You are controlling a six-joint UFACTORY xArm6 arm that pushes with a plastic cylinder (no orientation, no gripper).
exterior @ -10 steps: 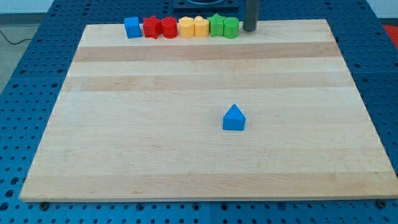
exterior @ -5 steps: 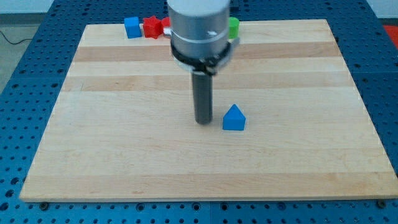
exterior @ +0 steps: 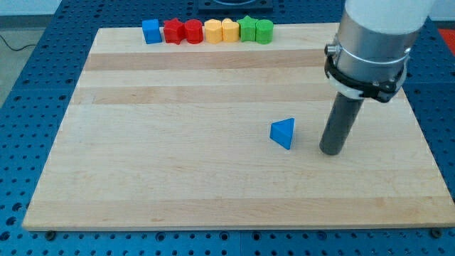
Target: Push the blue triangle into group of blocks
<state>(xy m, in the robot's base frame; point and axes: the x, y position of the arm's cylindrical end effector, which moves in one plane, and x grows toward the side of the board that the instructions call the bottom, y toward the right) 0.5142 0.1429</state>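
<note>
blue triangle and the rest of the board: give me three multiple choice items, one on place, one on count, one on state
1. My tip stands where relative to the blue triangle?
A. the view's right
B. the view's left
C. above it

2. How many blocks line the board's top edge?
A. five
B. seven
C. nine

3. Is my tip touching the triangle?
A. yes, pressed on it
B. no, a gap shows
C. it is hidden

Answers: 1 A, the rod stands to its right. 2 B, from the blue block to the green block there are seven. 3 B, bare wood shows between them.
</note>
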